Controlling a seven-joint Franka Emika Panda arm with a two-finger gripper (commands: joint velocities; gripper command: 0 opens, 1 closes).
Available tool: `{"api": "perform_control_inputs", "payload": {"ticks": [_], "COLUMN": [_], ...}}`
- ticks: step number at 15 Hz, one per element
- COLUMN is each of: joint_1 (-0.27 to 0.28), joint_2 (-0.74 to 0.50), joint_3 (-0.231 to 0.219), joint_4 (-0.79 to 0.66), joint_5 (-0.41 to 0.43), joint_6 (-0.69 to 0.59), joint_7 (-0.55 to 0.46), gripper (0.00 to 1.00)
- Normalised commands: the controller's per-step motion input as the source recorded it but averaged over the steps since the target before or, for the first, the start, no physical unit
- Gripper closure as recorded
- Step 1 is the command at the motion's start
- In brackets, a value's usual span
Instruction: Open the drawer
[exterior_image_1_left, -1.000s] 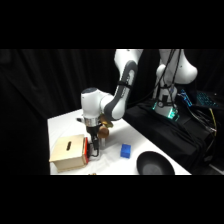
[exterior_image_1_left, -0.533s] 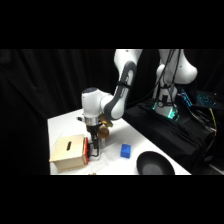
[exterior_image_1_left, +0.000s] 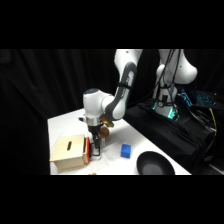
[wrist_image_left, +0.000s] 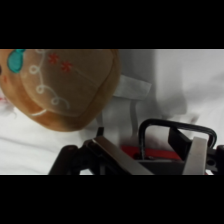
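The drawer (exterior_image_1_left: 86, 149) sits shut in its box (exterior_image_1_left: 68, 152) near the table's (exterior_image_1_left: 65, 125) front-left. The pincer (exterior_image_1_left: 97, 151) straddles the black handle (wrist_image_left: 172, 131), fingers apart, lined up to hook it. Brown plush toy (wrist_image_left: 60, 85) just behind, blue cube (exterior_image_1_left: 125, 150) nearby.

A small wooden box (exterior_image_1_left: 69, 153) sits near the front left of the table (exterior_image_1_left: 62, 125), with its drawer (exterior_image_1_left: 87, 149) front facing right. The gripper (exterior_image_1_left: 96, 150) comes down from above just beside that front, at the loop handle (wrist_image_left: 172, 132). Close behind the gripper lies a plush toy (exterior_image_1_left: 104, 131). To the right of the gripper, apart from it, a small cube (exterior_image_1_left: 125, 150) rests on the table. Further right, at the table's near corner, lies a round pan (exterior_image_1_left: 155, 164). The arm's base (exterior_image_1_left: 172, 80) stands beyond the table, upper right.
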Motion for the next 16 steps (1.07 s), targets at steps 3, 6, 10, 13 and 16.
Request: {"api": "perform_control_inputs", "payload": {"ticks": [3,6,10,13,16], "joint_1": [-0.067,-0.067,-0.052,-0.021,0.016], "joint_2": [-0.12,-0.14,-0.18,-0.24,-0.31], "joint_3": [0.067,0.063,0.048,0.016,-0.023], "joint_4": [-0.20,-0.25,-0.28,-0.29,-0.31], "joint_5": [0.126,0.117,0.098,0.069,0.037], "joint_6": [0.14,0.15,0.12,0.08,0.01], "joint_7": [-0.12,-0.12,-0.12,-0.10,-0.07], "gripper": [0.00,0.00,0.00,0.00,0.00]}}
